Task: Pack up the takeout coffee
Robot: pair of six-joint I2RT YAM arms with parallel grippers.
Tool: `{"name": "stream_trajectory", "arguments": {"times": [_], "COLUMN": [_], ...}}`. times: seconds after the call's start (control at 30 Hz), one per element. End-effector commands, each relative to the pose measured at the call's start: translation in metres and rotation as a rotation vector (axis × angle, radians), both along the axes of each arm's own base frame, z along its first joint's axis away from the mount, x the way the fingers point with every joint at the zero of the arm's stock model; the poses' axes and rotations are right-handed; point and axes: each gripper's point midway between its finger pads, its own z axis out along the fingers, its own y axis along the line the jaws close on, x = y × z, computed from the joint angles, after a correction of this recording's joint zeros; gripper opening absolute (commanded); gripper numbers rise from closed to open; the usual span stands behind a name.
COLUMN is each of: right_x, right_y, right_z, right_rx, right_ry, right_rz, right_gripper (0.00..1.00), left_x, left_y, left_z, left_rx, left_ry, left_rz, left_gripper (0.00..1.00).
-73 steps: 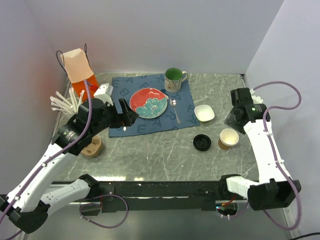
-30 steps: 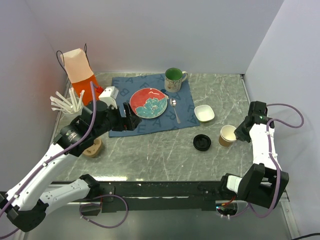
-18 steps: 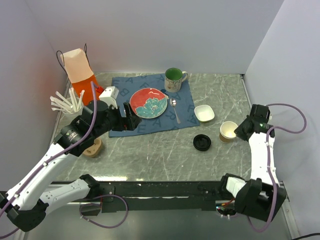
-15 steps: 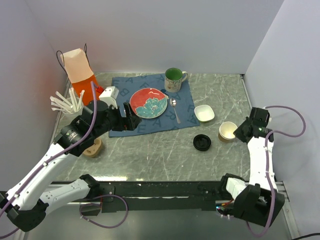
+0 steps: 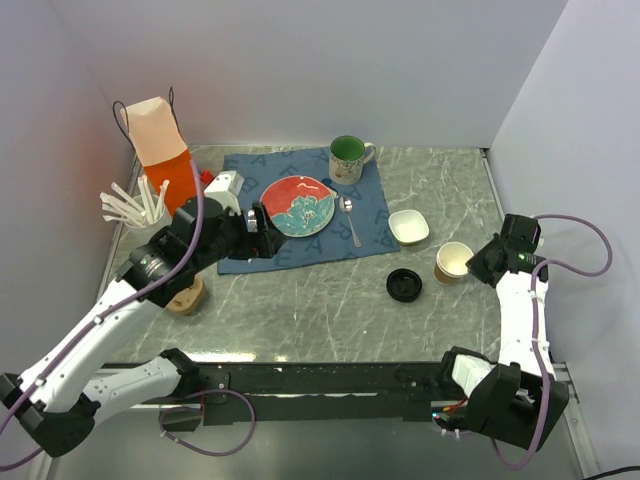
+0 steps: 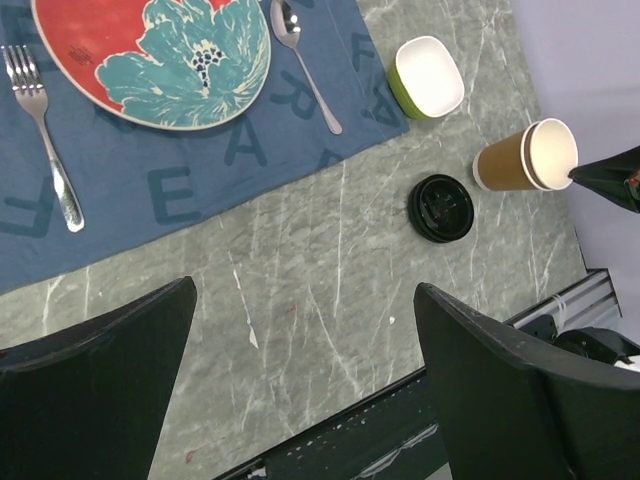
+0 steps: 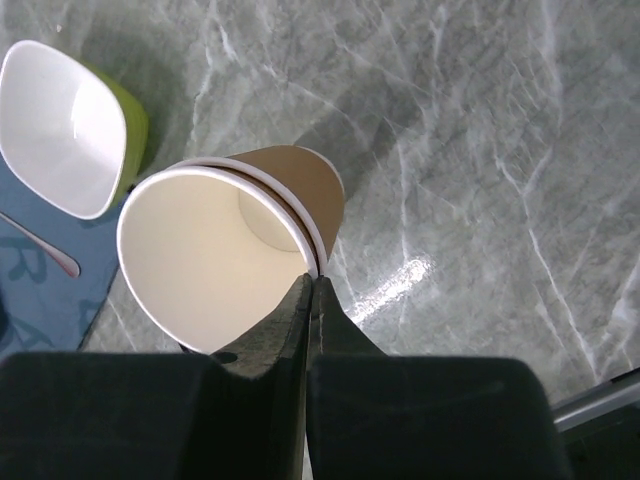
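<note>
Right claw is pinched shut on the rim of the lidless paper cup, over on the right. Left claw hangs wide open. A tan object sits near-left on the surface, half under that arm.

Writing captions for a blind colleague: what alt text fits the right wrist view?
The right gripper, fingers shut, pinches the rim of a lidless tan paper cup on a grey marbled table. A white bowl with a green outside sits at upper left.
</note>
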Motion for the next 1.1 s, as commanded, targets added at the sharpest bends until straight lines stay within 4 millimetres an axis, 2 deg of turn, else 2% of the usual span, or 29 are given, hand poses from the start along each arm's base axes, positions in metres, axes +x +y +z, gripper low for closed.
{"name": "stream_trajectory", "arguments": {"times": [0.0, 0.03, 0.07, 0.13, 0.2, 0.23, 0.27, 0.3, 0.33, 0.37, 0.4, 0.43, 0.47, 0.53, 0.57, 0.6, 0.63, 0.7, 0.87, 1.07], "right_x": [0.015, 0.009, 0.010, 0.009, 0.014, 0.016, 0.016, 0.015, 0.015, 0.012, 0.010, 0.007, 0.002, -0.002, -0.009, -0.007, -0.009, -0.014, -0.020, -0.019], "right_y": [-0.002, -0.001, -0.004, 0.003, 0.009, 0.020, 0.026, 0.034, 0.051, 0.060, 0.071, 0.091, 0.102, 0.119, 0.133, 0.139, 0.145, 0.159, 0.175, 0.184], "right_z": [0.021, 0.019, 0.024, 0.030, 0.050, 0.056, 0.062, 0.063, 0.064, 0.059, 0.058, 0.058, 0.052, 0.052, 0.044, 0.045, 0.044, 0.036, 0.027, 0.023], "right_rx": [-0.025, -0.009, -0.012, 0.019, 0.024, 0.046, 0.060, 0.088, 0.132, 0.158, 0.182, 0.195, 0.211, 0.246, 0.264, 0.290, 0.305, 0.336, 0.348, 0.359], "right_ry": [-0.123, -0.097, -0.083, -0.066, -0.109, -0.126, -0.139, -0.138, -0.138, -0.125, -0.121, -0.123, -0.109, -0.122, -0.102, -0.125, -0.135, -0.123, -0.086, -0.067], "right_rz": [0.023, -0.007, -0.017, 0.004, 0.029, 0.066, 0.089, 0.102, 0.157, 0.180, 0.198, 0.264, 0.293, 0.310, 0.347, 0.343, 0.356, 0.380, 0.422, 0.442], "right_gripper": [0.00, 0.00, 0.00, 0.00, 0.00, 0.00, 0.00, 0.00, 0.00, 0.00, 0.00, 0.00, 0.00, 0.00, 0.00, 0.00, 0.00, 0.00, 0.00, 0.00], "left_x": [0.016, 0.018, 0.018, 0.027, 0.034, 0.036, 0.040, 0.037, 0.035, 0.036, 0.028, 0.027, 0.023, 0.016, 0.011, 0.009, 0.003, 0.001, -0.009, -0.019], "left_y": [-0.023, -0.027, -0.036, -0.054, -0.075, -0.084, -0.094, -0.107, -0.115, -0.123, -0.131, -0.137, -0.140, -0.145, -0.144, -0.143, -0.141, -0.142, -0.151, -0.170], "left_z": [0.025, 0.028, 0.035, 0.036, 0.037, 0.037, 0.028, 0.032, 0.029, 0.016, 0.012, 0.012, -0.003, -0.009, -0.024, -0.030, -0.044, -0.048, -0.068, -0.091], "left_rx": [-0.047, -0.054, -0.078, -0.101, -0.136, -0.161, -0.164, -0.207, -0.233, -0.241, -0.269, -0.300, -0.300, -0.334, -0.330, -0.334, -0.335, -0.362, -0.442, -0.420], "left_ry": [-0.052, -0.054, -0.057, -0.045, -0.022, -0.003, 0.028, 0.028, 0.051, 0.089, 0.122, 0.131, 0.174, 0.202, 0.233, 0.238, 0.275, 0.264, 0.328, 0.380], "left_rz": [-0.044, -0.056, -0.093, -0.129, -0.187, -0.206, -0.231, -0.298, -0.322, -0.345, -0.406, -0.427, -0.449, -0.490, -0.492, -0.495, -0.496, -0.507, -0.542, -0.575], "left_gripper": [0.97, 0.97, 0.97, 0.98, 0.99, 0.97, 0.96, 0.91, 0.88, 0.86, 0.81, 0.78, 0.75, 0.70, 0.70, 0.69, 0.69, 0.68, 0.66, 0.65]}}
